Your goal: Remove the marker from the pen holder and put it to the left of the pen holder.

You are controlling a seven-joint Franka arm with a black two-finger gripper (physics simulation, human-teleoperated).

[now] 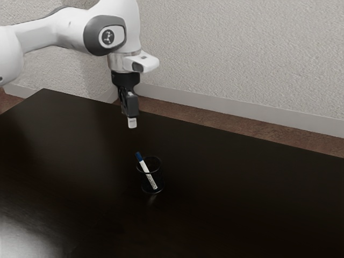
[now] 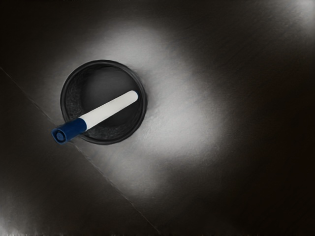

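Note:
High over the table, my gripper (image 1: 132, 123) points straight down in the exterior view, apart from the pen holder and the marker. The round black pen holder (image 1: 161, 169) stands upright below it. Inside leans a white marker (image 1: 145, 168) with a blue cap, its capped end poking over the rim toward the exterior view's upper left. From above, in the wrist view, the pen holder (image 2: 102, 62) is a dark ring, and the marker (image 2: 109, 111) lies slanted across it, its blue cap beyond the rim.
A dark, glossy table (image 1: 231, 183) carries the pen holder. Behind the table's far edge are a brown floor (image 1: 199, 116) and a pale textured wall (image 1: 242, 48). Bright reflections lie on the tabletop around the holder in the wrist view.

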